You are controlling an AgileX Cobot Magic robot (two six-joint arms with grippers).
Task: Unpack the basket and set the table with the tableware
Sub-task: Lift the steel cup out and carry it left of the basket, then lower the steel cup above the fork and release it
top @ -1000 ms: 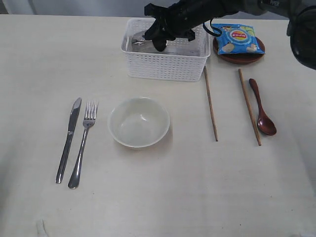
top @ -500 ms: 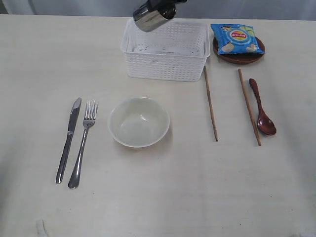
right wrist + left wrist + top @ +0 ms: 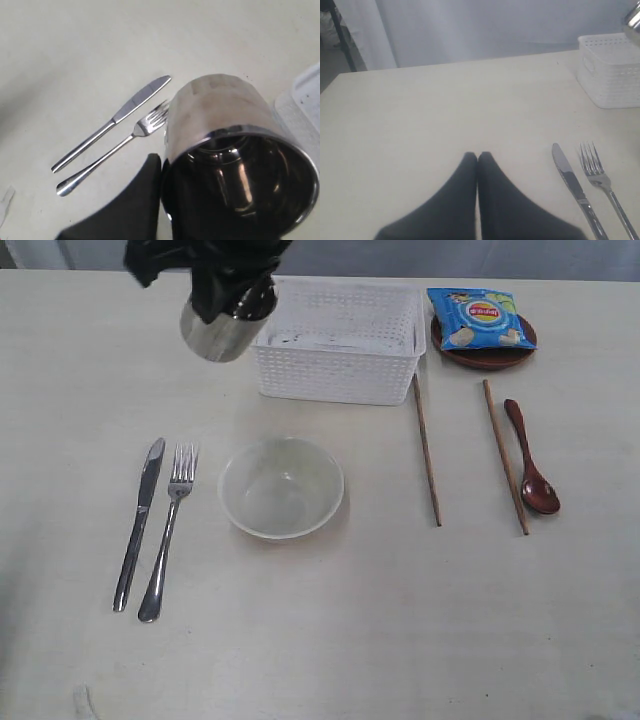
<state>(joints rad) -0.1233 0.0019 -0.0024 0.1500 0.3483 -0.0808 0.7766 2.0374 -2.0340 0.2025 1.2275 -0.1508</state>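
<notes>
Steel cup (image 3: 218,332) is gripped at the rim by R gripper (image 3: 228,292) and held above the table (image 3: 400,620), just left of the basket (image 3: 340,375), beyond knife (image 3: 138,523) & fork (image 3: 168,530). Bowl (image 3: 300,510) is set in front of basket. L gripper (image 3: 478,159) is seen w/ jaws pressed together, well above the table.

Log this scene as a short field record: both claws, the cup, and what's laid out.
right claw: shut on steel cup, held above the table left of the basket
left claw: shut, holding nothing
left of bowl: knife, fork
right of bowl: two chopsticks, wooden spoon
brown plate: under chip bag, right of basket
</notes>
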